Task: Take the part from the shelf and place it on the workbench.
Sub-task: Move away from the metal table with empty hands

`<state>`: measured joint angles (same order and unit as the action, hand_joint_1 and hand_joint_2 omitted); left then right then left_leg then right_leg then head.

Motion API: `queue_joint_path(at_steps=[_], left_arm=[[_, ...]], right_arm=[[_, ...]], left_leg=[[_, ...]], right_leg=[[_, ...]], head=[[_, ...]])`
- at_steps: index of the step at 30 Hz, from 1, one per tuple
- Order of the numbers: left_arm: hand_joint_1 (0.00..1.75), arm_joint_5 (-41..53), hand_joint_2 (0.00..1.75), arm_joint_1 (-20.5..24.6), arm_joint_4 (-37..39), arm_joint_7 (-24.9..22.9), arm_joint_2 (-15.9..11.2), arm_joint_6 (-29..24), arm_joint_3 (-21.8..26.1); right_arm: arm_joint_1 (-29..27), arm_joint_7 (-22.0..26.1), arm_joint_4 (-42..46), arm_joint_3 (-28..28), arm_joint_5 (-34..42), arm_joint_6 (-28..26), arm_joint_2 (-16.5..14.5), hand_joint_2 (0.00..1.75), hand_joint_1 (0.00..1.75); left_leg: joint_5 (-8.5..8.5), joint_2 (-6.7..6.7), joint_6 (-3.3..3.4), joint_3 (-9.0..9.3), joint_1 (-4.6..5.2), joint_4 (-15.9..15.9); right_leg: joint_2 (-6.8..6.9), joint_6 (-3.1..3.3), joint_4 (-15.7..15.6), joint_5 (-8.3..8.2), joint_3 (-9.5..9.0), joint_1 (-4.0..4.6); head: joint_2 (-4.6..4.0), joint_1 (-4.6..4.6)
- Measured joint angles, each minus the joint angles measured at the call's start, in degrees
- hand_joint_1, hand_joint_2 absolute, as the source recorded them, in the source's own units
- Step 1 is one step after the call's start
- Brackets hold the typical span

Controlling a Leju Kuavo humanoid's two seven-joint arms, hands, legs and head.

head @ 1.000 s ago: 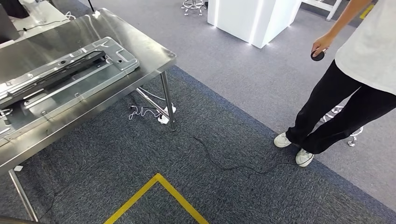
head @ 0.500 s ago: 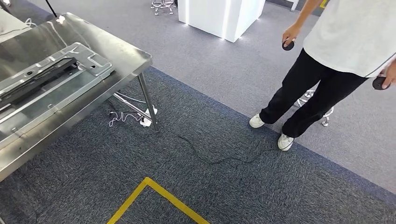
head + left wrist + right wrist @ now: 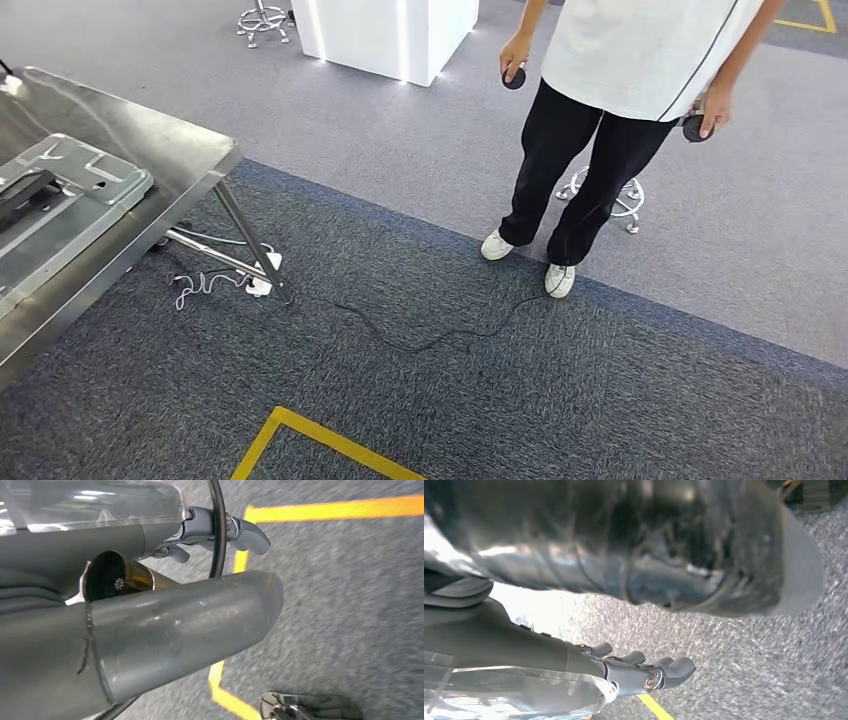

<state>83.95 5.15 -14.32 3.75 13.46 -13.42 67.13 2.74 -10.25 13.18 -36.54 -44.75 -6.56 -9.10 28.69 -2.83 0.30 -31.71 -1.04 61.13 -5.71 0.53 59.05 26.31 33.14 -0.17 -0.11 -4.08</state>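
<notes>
Left hand (image 3: 225,527) and right hand (image 3: 644,672) hang over the carpet, fingers loosely extended and holding nothing. A metal part (image 3: 60,195) lies on the steel worktop (image 3: 170,150); the shelf cannot be located. Judged step: transit with nothing carried; the next move calls for finding the shelf, minding the person (image 3: 610,120) nearby.

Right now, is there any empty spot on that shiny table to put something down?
Yes: the bare steel of the table between the metal panel and the table's corner and far edge. Nearer the picture's left edge, the panel covers most of it.
</notes>
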Motion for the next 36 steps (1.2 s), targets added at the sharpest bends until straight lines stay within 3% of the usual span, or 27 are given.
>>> queue_joint_path(at_steps=[2, 4, 6, 8, 10, 11, 12, 14, 16, 17, 19, 21, 23, 24, 26, 27, 28, 30, 32, 34, 36], left_arm=[[0.0, 0.0, 0.0, 0.2, 0.0, -0.1, 0.1, -0.5, 0.1], [0.0, 0.0, 0.0, 0.4, 0.0, -0.2, 0.3, -0.9, 0.1], [0.0, -0.1, 0.0, 0.4, 0.0, 0.0, 0.5, -1.1, 0.1], [0.0, -0.2, 0.0, 0.3, 0.0, 0.6, 0.6, -1.4, 0.1], [0.0, -0.3, 0.0, 0.2, 0.0, 1.1, 0.6, -1.6, 0.2], [0.0, -0.4, 0.0, 0.2, 0.0, 1.2, 0.6, -1.7, 0.2], [0.0, -0.4, 0.0, 0.2, 0.0, 1.2, 0.6, -1.8, 0.2], [0.0, -0.4, 0.0, 0.2, 0.0, 1.0, 0.6, -1.8, 0.3], [0.0, -0.4, 0.0, 0.3, 0.0, 0.6, 0.6, -2.0, 0.3], [0.0, -0.4, 0.0, 0.3, 0.0, 0.5, 0.6, -2.0, 0.4], [0.0, -0.5, 0.0, 0.5, 0.0, 0.3, 0.6, -2.1, 0.4], [0.0, -0.5, 0.0, 0.5, 0.0, 0.0, 0.7, -2.1, 0.4], [0.0, -0.5, 0.0, 0.4, 0.0, -0.1, 0.7, -2.1, 0.4], [0.0, -0.5, 0.0, 0.3, 0.0, -0.1, 0.7, -2.1, 0.5], [0.0, -0.5, 0.0, 0.1, 0.0, -0.1, 0.7, -2.1, 0.5], [0.0, -0.5, 0.0, 0.0, 0.0, -0.1, 0.7, -2.1, 0.5], [0.0, -0.5, 0.0, 0.0, 0.1, -0.1, 0.7, -2.1, 0.5], [0.0, -0.5, 0.0, 0.1, 0.1, 0.0, 0.7, -2.1, 0.5], [0.0, -0.5, 0.0, 0.2, 0.1, 0.2, 0.7, -2.2, 0.6], [0.0, -0.7, 0.0, 0.4, 0.1, 0.6, 0.7, -2.3, 0.6], [0.0, -1.0, 0.0, 0.4, 0.1, 0.9, 0.7, -2.5, 0.7]], right_arm=[[0.0, 0.5, 0.0, -0.4, 0.0, 0.0, 0.1, 0.0, 0.0], [-0.2, 0.8, 0.0, -0.7, 0.0, 0.0, 0.3, 0.0, 0.0], [-0.3, 0.7, 0.0, -1.1, -0.2, 0.0, 0.5, 0.0, 0.0], [-0.1, 0.6, -0.1, -1.2, -0.5, 0.0, 0.5, 0.0, 0.0], [-0.1, 0.3, -0.2, -1.3, -0.7, 0.0, 0.5, 0.0, 0.0], [-0.1, 0.1, -0.2, -1.4, -0.7, 0.0, 0.5, 0.0, 0.0], [-0.1, -0.1, -0.3, -1.5, -0.7, 0.0, 0.5, 0.0, 0.0], [-0.1, -0.4, -0.3, -1.7, -0.8, 0.0, 0.5, 0.0, 0.0], [0.0, -0.4, -0.4, -1.8, -0.9, 0.0, 0.5, 0.0, 0.0], [0.0, -0.4, -0.4, -1.8, -0.9, 0.0, 0.5, 0.0, 0.0], [-0.1, -0.4, -0.5, -1.9, -0.9, 0.0, 0.5, 0.0, 0.0], [-0.1, -0.3, -0.5, -2.1, -0.9, 0.0, 0.5, 0.0, 0.0], [0.1, -0.1, -0.5, -2.2, -0.9, 0.0, 0.5, 0.0, 0.0], [0.1, 0.1, -0.5, -2.3, -0.9, 0.0, 0.5, 0.0, 0.0], [0.2, 0.3, -0.5, -2.4, -0.9, 0.0, 0.5, 0.0, 0.0], [0.2, 0.3, -0.5, -2.5, -0.9, 0.0, 0.6, 0.0, 0.0], [0.2, 0.3, -0.5, -2.6, -0.9, 0.0, 0.6, 0.0, 0.0], [0.2, 0.4, -0.5, -2.7, -0.9, 0.0, 0.5, 0.0, 0.0], [0.2, 0.4, -0.5, -2.7, -1.0, 0.0, 0.5, 0.0, 0.0], [0.0, 0.4, -0.6, -2.8, -1.3, 0.0, 0.6, 0.0, 0.0], [-0.1, 0.3, -0.6, -2.8, -1.6, -0.1, 0.7, 0.0, 0.0]], left_leg=[[-0.23, -1.22, 0.35, 0.65, 0.19, -2.1], [-0.58, -0.12, 0.77, 0.96, 0.23, -2.7], [-1.07, 1.32, 1.52, 1.41, 0.03, -3.5], [-1.17, 2.87, 2.01, 1.54, 0.09, -3.8], [-0.97, 4.49, 2.04, 1.56, 0.22, -3.8], [-0.84, 5.27, 1.96, 1.64, 0.25, -3.8], [-0.66, 5.98, 1.82, 1.79, 0.25, -3.7], [-0.18, 7.24, 1.29, 2.22, 0.32, -3.6], [0.33, 8.22, 0.56, 2.54, 0.53, -3.5], [0.45, 8.65, 0.21, 2.76, 0.63, -3.5], [0.69, 9.27, -0.41, 3.26, 0.5, -3.6], [2.36, 7.48, -0.86, 2.67, 0.22, -1.6], [5.92, 4.59, -1.01, -0.25, 0.03, 4.7], [7.57, 3.86, -1.05, -2.23, -0.01, 8.7], [8.05, 3.39, -1.03, -4.73, -0.01, 13.0], [6.51, 3.25, -0.93, -4.52, -0.01, 11.9], [4.18, 2.83, -0.74, -3.35, -0.02, 8.7], [0.46, 0.67, -0.29, -0.48, -0.06, 1.2], [-0.31, -0.83, 0.0, 0.63, 0.05, -2.0], [-0.5, -0.11, 0.46, 0.87, 0.12, -2.5], [-1.06, 1.25, 1.25, 1.28, 0.02, -3.3]], right_leg=[[-1.14, -0.72, 0.1, -0.1, 0.44, -0.23], [-1.62, -1.47, 0.1, -0.23, 0.73, -0.44], [1.06, -1.88, 2.5, 1.34, 1.94, -0.27], [4.3, -2.19, 9.1, 4.89, 5.25, -0.28], [5.09, -2.59, 15.0, 6.96, 8.3, -0.63], [5.28, -2.76, 15.3, 6.44, 8.41, -0.83], [5.64, -2.87, 13.3, 4.92, 7.27, -0.99], [7.64, -2.76, 5.4, 1.33, 2.91, -1.03], [9.16, -2.19, 0.5, -0.08, 0.37, -0.71], [9.19, -1.84, 0.1, 0.08, 0.28, -0.48], [7.99, -1.15, -0.2, -0.12, 0.32, -0.45], [6.91, -0.32, -0.7, -0.43, 0.11, -0.65], [5.8, 0.32, -0.9, -0.6, 0.01, -0.64], [5.13, 0.5, -0.9, -0.61, 0.05, -0.53], [3.54, 0.59, -0.7, -0.56, 0.05, -0.3], [2.66, 0.58, -0.6, -0.52, 0.03, -0.24], [1.82, 0.53, -0.4, -0.45, -0.01, -0.22], [0.39, 0.23, 0.1, -0.27, 0.14, -0.18], [-0.7, -0.4, 0.3, -0.3, 0.57, -0.24], [-1.69, -1.2, 0.3, -0.52, 0.91, -0.45], [0.1, -1.66, 1.7, 0.46, 1.69, -0.41]], head=[[0.0, -0.01], [0.0, -0.01], [0.0, -0.13], [0.0, -0.25], [0.0, -0.26], [0.0, -0.26], [0.0, -0.27], [0.0, -0.27], [0.0, -0.22], [0.0, -0.19], [0.0, -0.18], [0.0, -0.17], [0.0, -0.14], [0.0, -0.13], [0.0, -0.13], [0.0, -0.13], [0.0, -0.13], [0.0, -0.14], [0.0, -0.15], [0.0, -0.13], [0.0, -0.2]])
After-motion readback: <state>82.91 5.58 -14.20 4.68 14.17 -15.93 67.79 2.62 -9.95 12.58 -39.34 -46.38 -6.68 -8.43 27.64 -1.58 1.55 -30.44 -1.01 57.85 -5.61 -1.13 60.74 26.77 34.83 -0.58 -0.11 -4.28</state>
